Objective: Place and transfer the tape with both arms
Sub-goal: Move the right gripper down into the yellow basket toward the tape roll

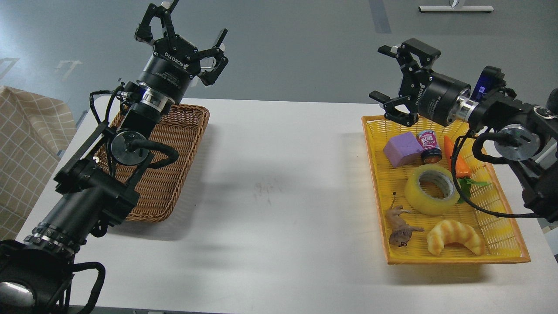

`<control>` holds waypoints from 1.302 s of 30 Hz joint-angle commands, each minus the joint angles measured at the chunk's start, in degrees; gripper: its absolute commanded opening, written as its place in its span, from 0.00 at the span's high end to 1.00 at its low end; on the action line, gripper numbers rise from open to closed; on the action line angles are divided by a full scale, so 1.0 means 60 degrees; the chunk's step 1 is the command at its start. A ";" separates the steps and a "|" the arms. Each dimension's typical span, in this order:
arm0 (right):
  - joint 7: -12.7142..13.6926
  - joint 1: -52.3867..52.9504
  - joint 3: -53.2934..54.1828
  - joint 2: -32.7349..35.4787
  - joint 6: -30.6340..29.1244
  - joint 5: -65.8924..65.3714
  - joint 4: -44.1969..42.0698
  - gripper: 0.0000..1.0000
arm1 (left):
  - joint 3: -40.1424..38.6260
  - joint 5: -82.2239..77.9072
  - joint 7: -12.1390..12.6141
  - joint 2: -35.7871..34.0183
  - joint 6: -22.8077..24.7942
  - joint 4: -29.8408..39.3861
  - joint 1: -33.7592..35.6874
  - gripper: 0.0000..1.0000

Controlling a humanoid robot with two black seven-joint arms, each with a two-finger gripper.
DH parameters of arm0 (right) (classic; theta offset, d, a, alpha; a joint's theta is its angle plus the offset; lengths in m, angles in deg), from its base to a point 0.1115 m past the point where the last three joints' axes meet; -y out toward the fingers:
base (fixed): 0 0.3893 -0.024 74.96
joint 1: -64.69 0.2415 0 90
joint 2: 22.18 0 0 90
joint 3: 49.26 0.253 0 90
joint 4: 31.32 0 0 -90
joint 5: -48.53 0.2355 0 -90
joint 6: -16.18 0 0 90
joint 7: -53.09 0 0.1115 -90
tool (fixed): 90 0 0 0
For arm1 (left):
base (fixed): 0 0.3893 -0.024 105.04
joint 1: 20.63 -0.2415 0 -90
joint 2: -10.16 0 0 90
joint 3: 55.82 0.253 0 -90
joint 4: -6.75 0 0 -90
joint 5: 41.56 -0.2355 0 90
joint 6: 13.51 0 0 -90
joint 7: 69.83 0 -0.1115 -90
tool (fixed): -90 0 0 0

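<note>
The tape (429, 190), a wide yellowish translucent roll with a grey-white core, lies flat in the middle of the yellow tray (375, 174) on the right of the table. My right gripper (390, 76) is open and empty, raised above the tray's far left corner and pointing left, well above and behind the tape. My left gripper (187, 32) is open and empty, raised high above the far end of the brown wicker basket (183, 144) on the left.
In the yellow tray with the tape lie a purple block (402, 149), a small jar (429, 146), a toy carrot (455, 158), a toy animal (400, 226) and a croissant toy (454, 236). A checked cloth (26, 148) hangs at the far left. White table (279, 187) between the containers.
</note>
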 commanded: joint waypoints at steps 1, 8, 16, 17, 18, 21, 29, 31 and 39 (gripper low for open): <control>0.0030 0.0795 -0.1682 0.0676 0.0001 -0.0787 0.0276 0.00 | 0.0000 0.0000 0.0000 0.0001 0.0000 -0.0001 0.0000 0.02; 0.0030 0.1515 -0.2888 0.1760 0.0001 -0.2574 0.1345 0.00 | 0.0000 0.0000 0.0000 -0.0043 0.0000 0.0028 0.0000 0.02; 0.0161 0.1369 -0.2946 0.2932 0.0001 -0.5445 0.2458 0.00 | 0.0000 -0.0014 0.0000 -0.0028 0.0000 0.0043 0.0000 0.02; 0.0249 0.1340 -0.2947 0.3049 0.0001 -0.5694 0.2576 0.00 | 0.0000 0.0000 0.0000 -0.0028 0.0000 0.0043 0.0000 0.02; 0.0453 0.1209 -0.2947 0.3311 0.0001 -0.6059 0.2823 0.00 | 0.0000 0.0000 0.0000 -0.0014 0.0000 0.0043 0.0000 0.02; 0.0791 0.0784 -0.2947 0.3839 0.0001 -0.6370 0.3352 0.00 | 0.0000 0.0000 0.0000 0.0001 0.0000 0.0043 0.0000 0.02; 0.0821 0.0182 -0.2947 0.4442 0.0001 -0.6662 0.3412 0.00 | 0.0000 -0.0014 0.0000 -0.0014 0.0000 0.0043 0.0000 0.02; 0.0821 0.0080 -0.2947 0.4486 0.0001 -0.7204 0.3412 0.01 | 0.0000 -0.0014 0.0000 0.0016 0.0000 0.0043 0.0000 0.02; 0.0792 -0.0345 -0.2932 0.4354 0.0001 -0.8889 0.3353 0.02 | 0.0000 -0.0014 0.0000 -0.0028 0.0000 0.0043 0.0000 0.02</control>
